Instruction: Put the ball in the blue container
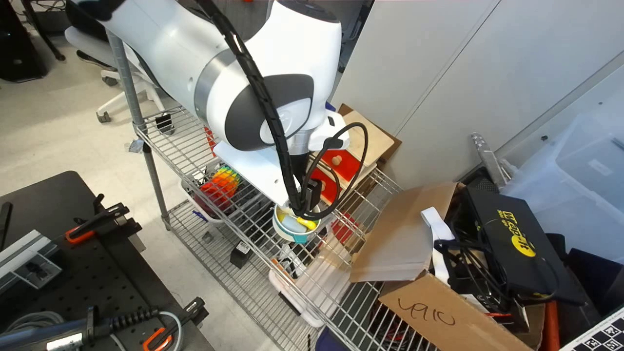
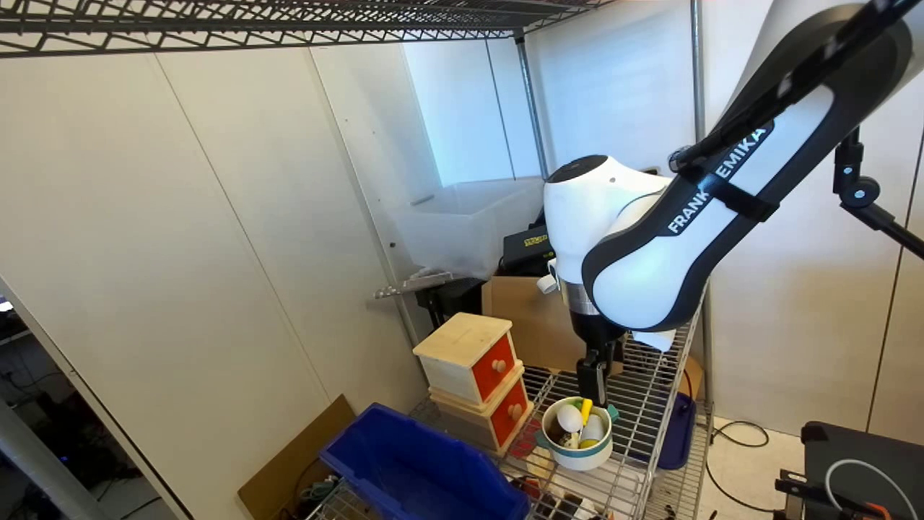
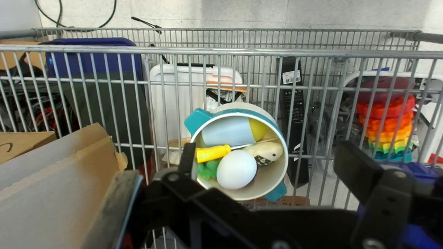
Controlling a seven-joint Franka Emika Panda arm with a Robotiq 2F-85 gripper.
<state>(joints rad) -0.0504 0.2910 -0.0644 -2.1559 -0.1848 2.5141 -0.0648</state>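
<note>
The deep-blue container (image 2: 426, 462) stands on the wire shelf in an exterior view. A blue patch at the lower right of the wrist view, partly behind my gripper, may be its edge. A white pot (image 3: 238, 111) with teal rim and handles shows in all views. It holds a smooth white egg-shaped ball (image 3: 237, 169) and a yellow rounded thing (image 3: 257, 128) partly covered by a pale-blue cup (image 3: 226, 131). I cannot tell which is the task's ball. My gripper (image 3: 270, 157) is open and empty above the pot, its fingers spread wide, offset to one side.
The pot also holds a yellow-handled tool (image 3: 213, 153), a pale bird-like toy (image 3: 270, 152) and a green thing (image 3: 208, 169). Red-and-wood drawer boxes (image 2: 469, 354) stand beside the blue container. An open cardboard box (image 1: 404, 234) stands on the shelf's other side.
</note>
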